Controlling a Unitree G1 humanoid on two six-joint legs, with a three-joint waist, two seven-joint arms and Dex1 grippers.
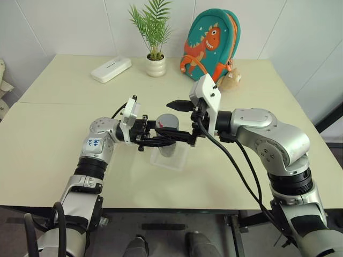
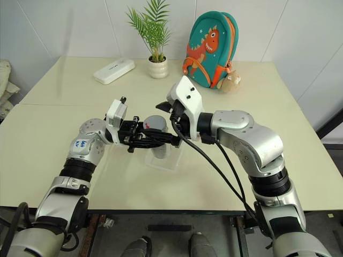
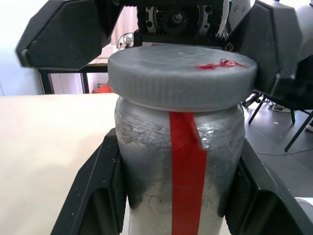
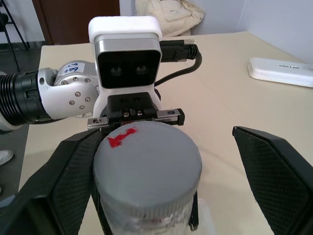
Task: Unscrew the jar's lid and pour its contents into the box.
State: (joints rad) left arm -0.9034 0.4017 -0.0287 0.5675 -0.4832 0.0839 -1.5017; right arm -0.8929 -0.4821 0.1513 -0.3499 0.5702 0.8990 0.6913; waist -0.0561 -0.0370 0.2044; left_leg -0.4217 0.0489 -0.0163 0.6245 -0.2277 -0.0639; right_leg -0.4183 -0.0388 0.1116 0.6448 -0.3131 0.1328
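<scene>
While the left gripper (image 1: 167,138) clamps the jar (image 3: 178,166) level, the right gripper (image 4: 146,196) gapes around the lid (image 4: 146,169).

Silvery-grey jar (image 3: 161,161) — red stripe; grey lid (image 4: 146,169) — red mark.

the jar (image 1: 169,124) is held above the box (image 1: 170,158), which lies on the tabletop (image 1: 53,139). the lid (image 3: 182,76) sits on the jar. the left tool (image 1: 172,135) is placed left of the jar, the right tool (image 1: 178,121) to its right. behind, a flat case (image 1: 111,69), a potted plant (image 1: 156,63) and a backpack (image 1: 210,46) are ranged left to right.
</scene>
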